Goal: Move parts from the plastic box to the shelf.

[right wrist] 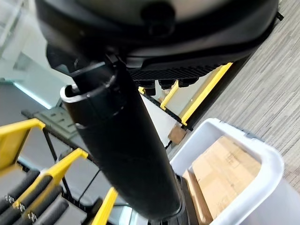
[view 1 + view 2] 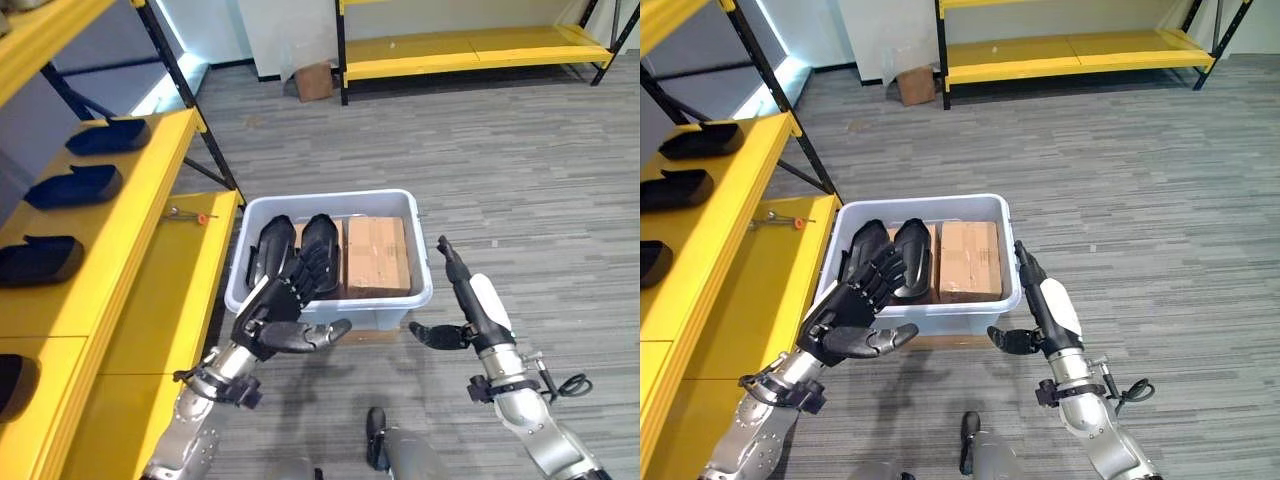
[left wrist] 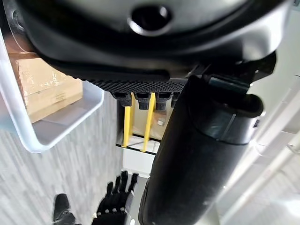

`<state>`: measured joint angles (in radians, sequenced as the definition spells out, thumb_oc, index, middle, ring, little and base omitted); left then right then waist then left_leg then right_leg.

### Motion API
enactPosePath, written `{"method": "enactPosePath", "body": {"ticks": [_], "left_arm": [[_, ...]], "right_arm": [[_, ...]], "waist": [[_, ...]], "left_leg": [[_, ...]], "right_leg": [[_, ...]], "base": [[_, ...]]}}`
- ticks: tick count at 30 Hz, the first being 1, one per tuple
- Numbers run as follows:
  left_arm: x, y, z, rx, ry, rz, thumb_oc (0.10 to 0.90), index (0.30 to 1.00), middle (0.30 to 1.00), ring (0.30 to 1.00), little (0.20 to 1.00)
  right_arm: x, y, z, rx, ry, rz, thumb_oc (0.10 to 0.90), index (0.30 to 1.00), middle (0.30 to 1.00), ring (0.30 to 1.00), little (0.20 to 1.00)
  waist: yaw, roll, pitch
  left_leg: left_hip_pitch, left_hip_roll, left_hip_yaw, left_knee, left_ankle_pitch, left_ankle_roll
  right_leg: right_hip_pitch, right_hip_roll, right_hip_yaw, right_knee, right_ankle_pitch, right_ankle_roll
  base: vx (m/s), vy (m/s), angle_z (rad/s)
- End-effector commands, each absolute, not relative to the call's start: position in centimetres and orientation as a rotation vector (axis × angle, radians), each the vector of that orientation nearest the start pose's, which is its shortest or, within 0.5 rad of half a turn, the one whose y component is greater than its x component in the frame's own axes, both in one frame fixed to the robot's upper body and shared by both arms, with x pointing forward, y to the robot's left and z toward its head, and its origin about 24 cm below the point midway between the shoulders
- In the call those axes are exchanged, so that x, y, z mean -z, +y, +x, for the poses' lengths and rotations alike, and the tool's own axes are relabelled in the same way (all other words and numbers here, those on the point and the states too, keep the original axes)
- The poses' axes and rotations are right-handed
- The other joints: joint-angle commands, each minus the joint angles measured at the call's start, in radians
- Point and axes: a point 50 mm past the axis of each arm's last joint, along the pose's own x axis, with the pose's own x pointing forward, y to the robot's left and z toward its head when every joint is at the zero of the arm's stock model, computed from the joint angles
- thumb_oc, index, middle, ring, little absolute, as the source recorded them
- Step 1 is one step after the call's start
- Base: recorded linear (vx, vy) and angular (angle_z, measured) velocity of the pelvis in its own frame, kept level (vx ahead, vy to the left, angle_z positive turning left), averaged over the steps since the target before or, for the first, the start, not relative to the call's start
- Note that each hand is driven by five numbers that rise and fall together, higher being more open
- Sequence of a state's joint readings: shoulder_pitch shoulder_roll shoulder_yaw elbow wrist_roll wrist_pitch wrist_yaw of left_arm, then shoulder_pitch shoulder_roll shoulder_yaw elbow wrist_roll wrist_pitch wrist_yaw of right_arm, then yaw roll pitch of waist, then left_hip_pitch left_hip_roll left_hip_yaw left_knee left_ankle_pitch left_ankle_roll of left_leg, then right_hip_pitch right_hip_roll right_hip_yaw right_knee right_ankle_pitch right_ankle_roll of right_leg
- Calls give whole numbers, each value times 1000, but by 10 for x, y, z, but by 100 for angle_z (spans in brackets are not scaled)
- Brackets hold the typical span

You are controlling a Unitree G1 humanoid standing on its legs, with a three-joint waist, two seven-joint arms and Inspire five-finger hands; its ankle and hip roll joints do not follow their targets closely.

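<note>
A pale plastic box [image 2: 422, 260] stands on a brown carton in front of me. It holds two black moulded parts [image 2: 272, 240] side by side and a brown carton [image 2: 378, 255]. My left hand [image 2: 265, 325] hovers at the box's near left corner, open, with its fingers stretched over the rim toward the black parts and nothing in its grasp. My right hand [image 2: 480, 305] is just outside the box's right wall, open, with fingers pointing up and thumb out. The yellow shelf [image 2: 150, 200] on my left carries several black parts [image 2: 73, 185] in a row.
A small tool with an orange tip [image 2: 190, 214] lies on the shelf's lower board. Another yellow rack [image 2: 470, 45] and a cardboard box [image 2: 313, 80] stand at the far wall. Grey plank floor spreads to the right of the box.
</note>
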<state>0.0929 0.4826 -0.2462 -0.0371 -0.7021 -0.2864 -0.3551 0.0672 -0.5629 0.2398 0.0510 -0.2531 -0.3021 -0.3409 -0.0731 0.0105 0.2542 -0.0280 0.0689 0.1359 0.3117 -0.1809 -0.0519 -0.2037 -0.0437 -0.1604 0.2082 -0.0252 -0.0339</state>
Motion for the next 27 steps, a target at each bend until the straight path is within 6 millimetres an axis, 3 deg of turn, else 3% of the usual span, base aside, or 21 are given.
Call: {"method": "enactPosePath", "body": {"ticks": [1,3,4,5,9,14,18,27], "left_arm": [[-96,177,228,498,-379,-275,900,1000,1000,1000,1000],[-96,177,228,498,-379,-276,900,1000,1000,1000,1000],[-95,178,226,497,-380,-282,900,1000,1000,1000,1000],[-94,182,225,506,-375,-294,900,1000,1000,1000,1000],[-91,182,228,503,-351,-299,900,1000,1000,1000,1000],[-90,183,228,504,-340,-283,900,1000,1000,1000,1000],[-90,186,223,500,-333,-249,900,1000,1000,1000,1000],[-98,179,229,555,-359,-217,900,1000,1000,1000,1000]], "right_arm": [[-94,-197,234,-25,-514,-693,900,1000,1000,1000,1000],[-94,-197,234,-25,-514,-693,900,1000,1000,1000,1000],[-95,-199,234,-25,-512,-697,900,1000,1000,1000,1000],[-95,-204,230,-20,-511,-712,900,1000,1000,1000,1000],[-92,-207,226,-25,-486,-705,900,1000,1000,1000,1000],[-92,-205,225,-36,-473,-684,900,1000,1000,1000,1000],[-99,-190,226,-68,-489,-608,900,1000,1000,1000,1000],[-124,-176,257,-35,-601,-591,900,1000,1000,1000,1000]], "waist": [[-3,2,-47],[-3,2,-46],[3,5,-47],[6,6,-45],[-10,12,-60],[-5,7,-69],[32,-12,-67],[119,-15,-27]], "left_leg": [[16,59,-18,-215,243,-16],[18,58,-18,-217,244,-16],[-4,77,-27,-250,276,-29],[-37,117,7,-302,335,-51],[19,87,51,-319,251,-31],[49,56,43,-333,226,-11],[46,20,22,-338,200,23],[-40,-5,-9,-308,195,36]], "right_leg": [[196,-33,61,-107,-27,83],[198,-33,61,-107,-27,83],[218,-37,68,-122,-30,85],[277,-60,54,-155,-34,93],[293,-112,40,-148,-29,125],[289,-129,47,-146,-18,144],[273,-148,39,-140,-11,165],[236,-172,7,-148,-3,172]], "base": [[101,135,15],[59,72,-15],[239,268,-50],[323,401,-61],[247,355,20],[126,130,-15],[124,100,16],[1,27,23]]}}
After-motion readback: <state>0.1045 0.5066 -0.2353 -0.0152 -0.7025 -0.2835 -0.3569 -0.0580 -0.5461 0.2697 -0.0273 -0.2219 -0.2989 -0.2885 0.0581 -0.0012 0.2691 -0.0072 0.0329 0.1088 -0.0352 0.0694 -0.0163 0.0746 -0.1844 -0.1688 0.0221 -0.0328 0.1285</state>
